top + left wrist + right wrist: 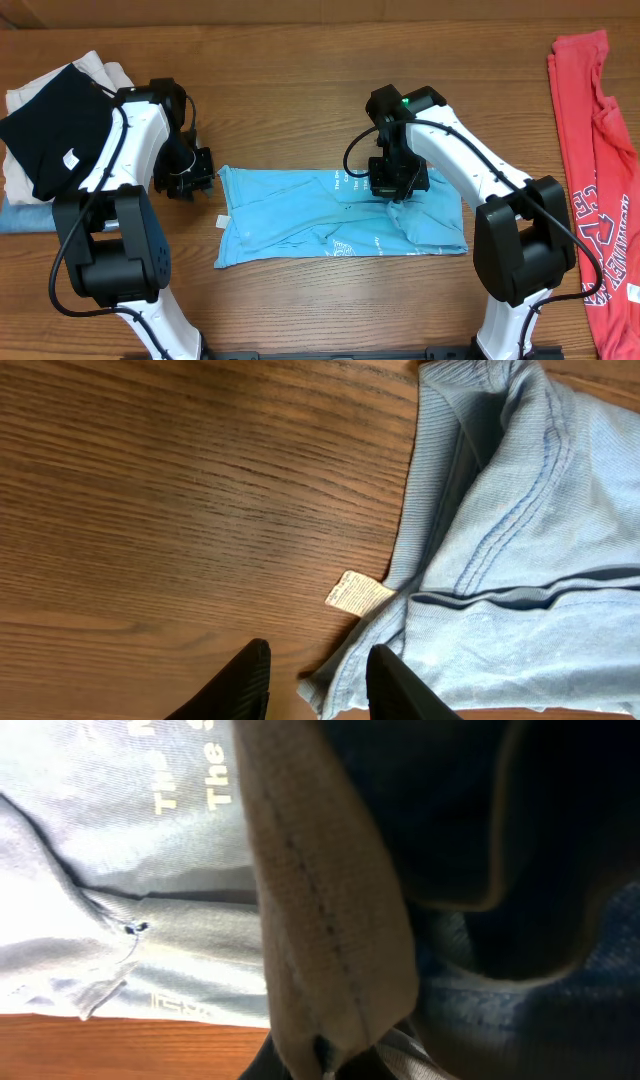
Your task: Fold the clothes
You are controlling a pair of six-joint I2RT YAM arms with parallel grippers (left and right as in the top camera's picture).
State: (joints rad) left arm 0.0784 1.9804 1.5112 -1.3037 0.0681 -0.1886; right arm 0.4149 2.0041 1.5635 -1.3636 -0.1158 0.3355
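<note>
The light blue T-shirt (330,220) lies folded into a long strip mid-table, with pale lettering (180,765) showing in the right wrist view. My right gripper (398,185) is over its right part, shut on a raised fold of hem (330,920) that fills the view. My left gripper (195,180) hovers at the strip's left end, open. The shirt's corner (335,685) lies below its dark fingers (248,680) without being pinched. A coral-red T-shirt (600,170) with white print lies spread at the far right.
A black garment (55,125) with a small white tag sits on cream cloth (95,65) and blue denim (25,220) at the far left. A small care label (358,592) sticks out of the blue shirt's edge onto the wooden table (280,80).
</note>
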